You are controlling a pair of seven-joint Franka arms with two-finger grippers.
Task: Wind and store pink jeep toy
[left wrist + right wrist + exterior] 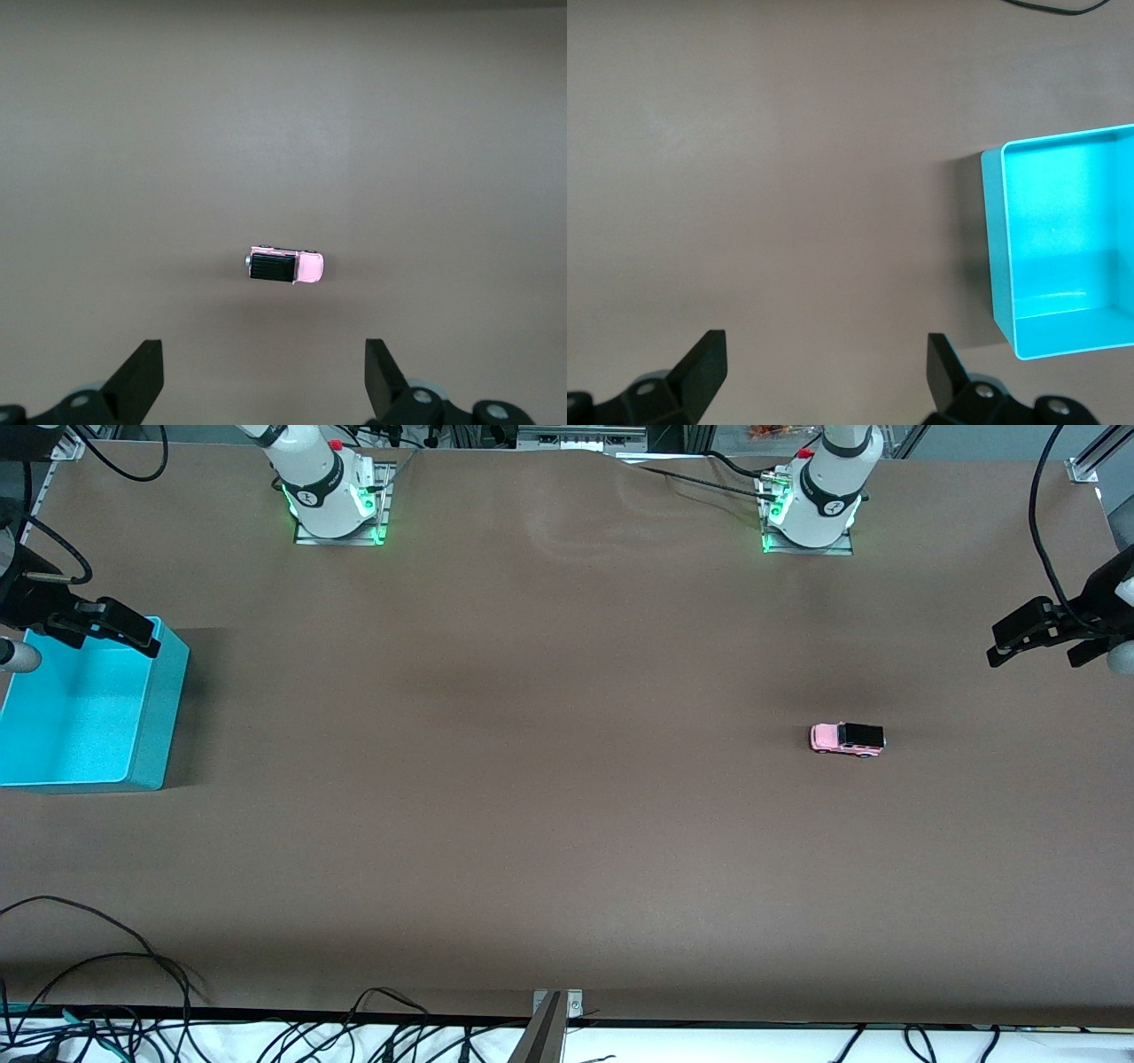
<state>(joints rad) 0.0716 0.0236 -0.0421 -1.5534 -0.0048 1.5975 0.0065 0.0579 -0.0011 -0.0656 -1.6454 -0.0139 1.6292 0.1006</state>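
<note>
The pink jeep toy (847,739) is sitting on the brown matte surface (532,779) toward the left arm's end. The left hand (1036,640) is hovering nearby, fingers apart; the right hand (102,627) is waiting spread beside the glossy turquoise bin (159,717). That tiny boxy car could easily roll or squirt out of a pinch.

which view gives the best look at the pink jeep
The left wrist view: the pink jeep toy sits alone near its middle, seen from above, black roof and pink hood distinct. The front view shows it smaller, on the table toward the left arm's end. The right wrist view does not show it.
</note>
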